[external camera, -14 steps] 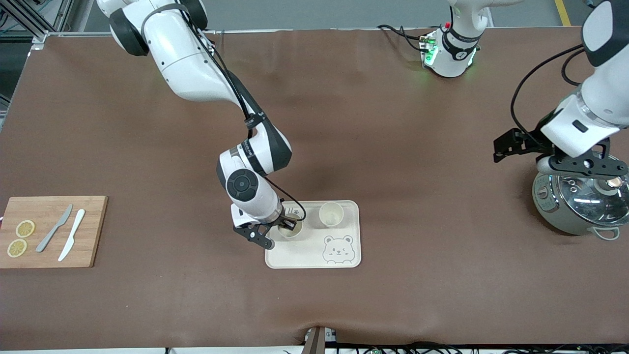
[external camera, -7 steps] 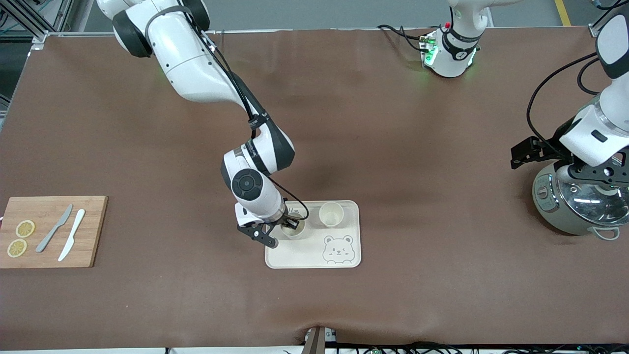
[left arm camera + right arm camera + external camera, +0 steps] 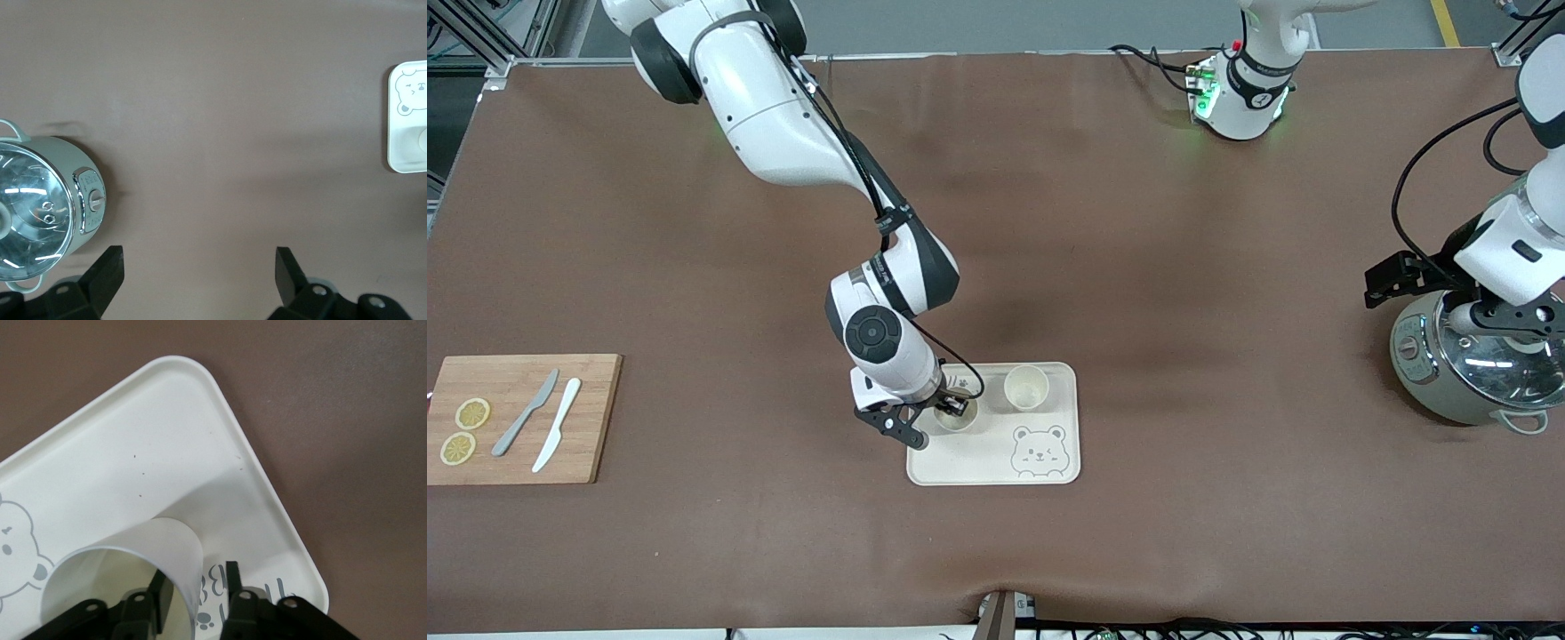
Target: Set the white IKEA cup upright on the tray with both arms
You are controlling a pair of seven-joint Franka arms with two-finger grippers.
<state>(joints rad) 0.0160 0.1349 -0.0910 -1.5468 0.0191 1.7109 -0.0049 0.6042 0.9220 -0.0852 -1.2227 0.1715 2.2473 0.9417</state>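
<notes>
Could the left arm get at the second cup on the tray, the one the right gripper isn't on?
Probably yes. That cup stands upright on the tray toward the left arm's end; the right gripper is on the neighbouring cup. The left gripper, open, hangs over the pot.

Two cups (image 3: 955, 416) (image 3: 1025, 388) stand on the tray (image 3: 996, 462) mid-table toward the camera edge; cutting board (image 3: 596, 418) at right arm's end, cooker (image 3: 1432, 373) at left arm's end.

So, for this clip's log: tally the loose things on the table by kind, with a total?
Cups: 2, both upright on the tray, one free, one at the right hand
Tray: 1
Cutting board: 1
Knives: 2, grey and white
Lemon slices: 2
Lidded pot: 1, under the left hand
Total: 9
</notes>
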